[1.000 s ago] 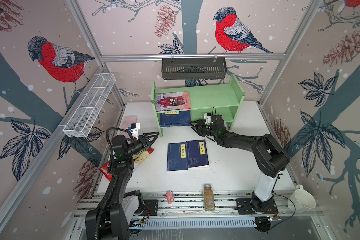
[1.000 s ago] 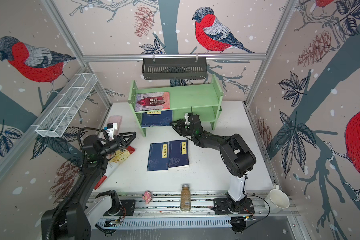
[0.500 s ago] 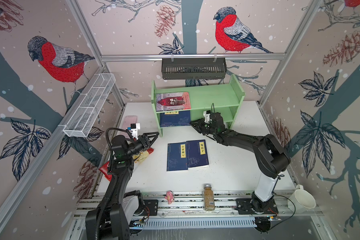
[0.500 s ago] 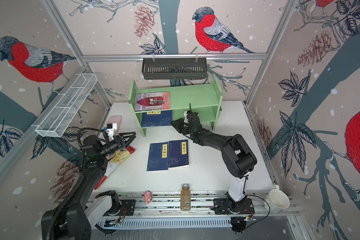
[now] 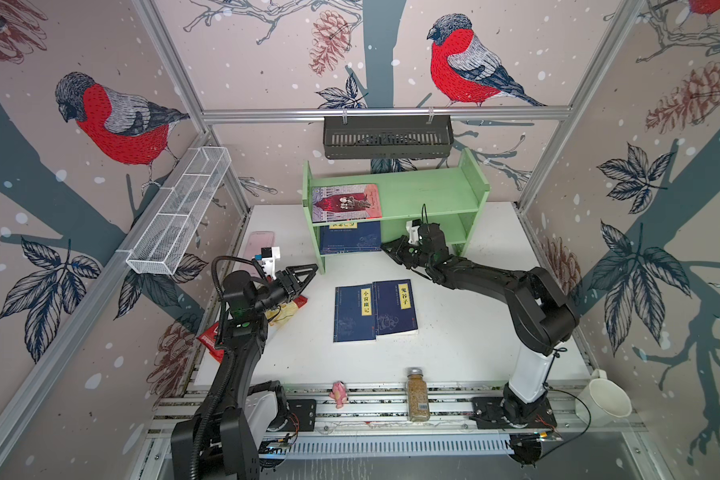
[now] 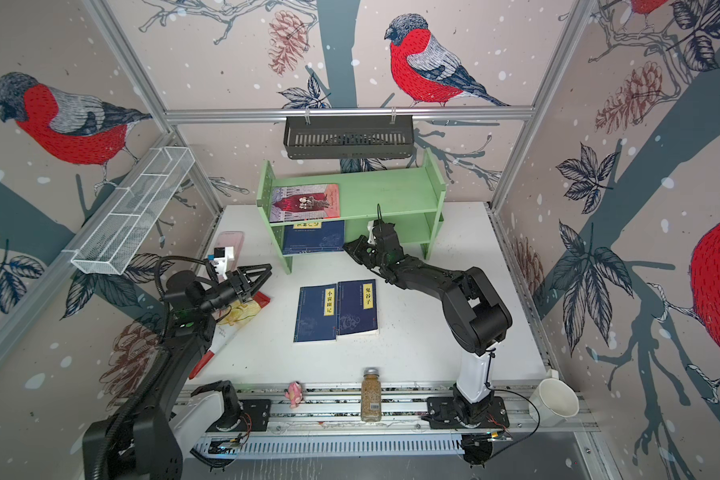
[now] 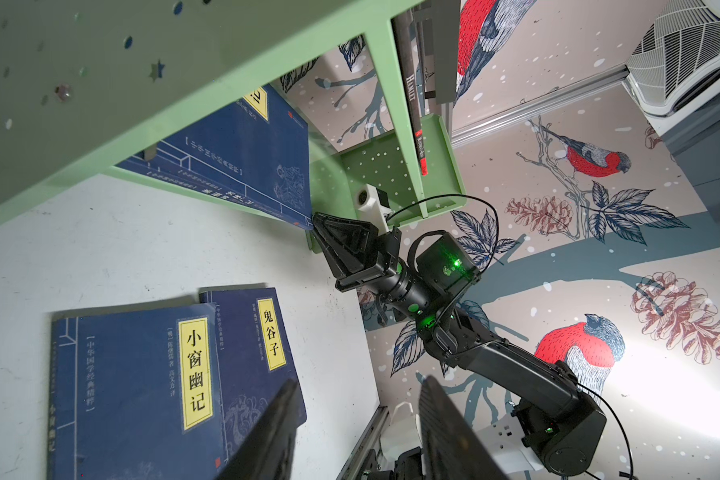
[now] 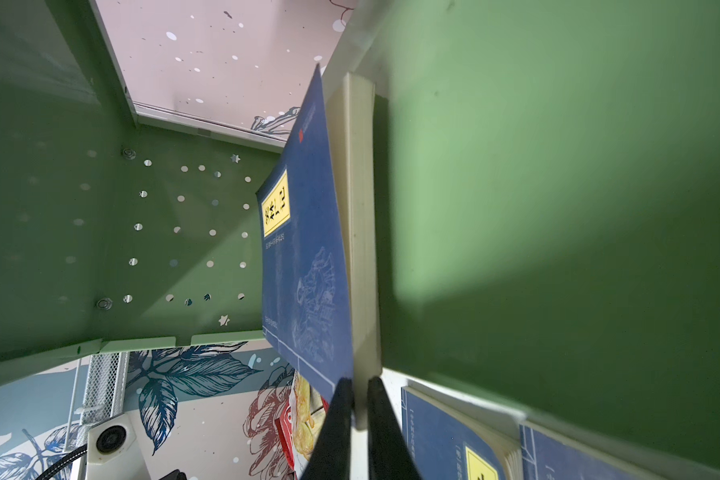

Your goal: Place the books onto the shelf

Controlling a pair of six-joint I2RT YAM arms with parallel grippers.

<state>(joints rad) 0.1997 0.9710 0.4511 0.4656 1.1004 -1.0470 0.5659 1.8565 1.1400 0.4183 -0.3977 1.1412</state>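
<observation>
A light green two-tier shelf stands at the back of a white tabletop, inside a booth papered with red-breasted birds. A pink-red book lies flat on the left end of the upper tier. Directly below it, on the left end of the lower tier, lies a shelved navy book with a yellow title label. The left wrist view shows another navy cover under it.

The right arm reaches in from the right side. The right hand meets the front right corner of the shelved navy book. In the right wrist view its dark fingers are clenched almost together on that corner. There the blue cover bows away from the cream page block.

Two navy books lie flat in the middle of the tabletop, side by side with their long edges touching. They are the left navy book and the right navy book, both with labels facing up and well apart from the shelf.

The left hand hovers over the left side of the tabletop, near the shelf's left panel. Its fingers are spread partway and grasp nothing.

A spice jar and a white cup stand along the front rail.
</observation>
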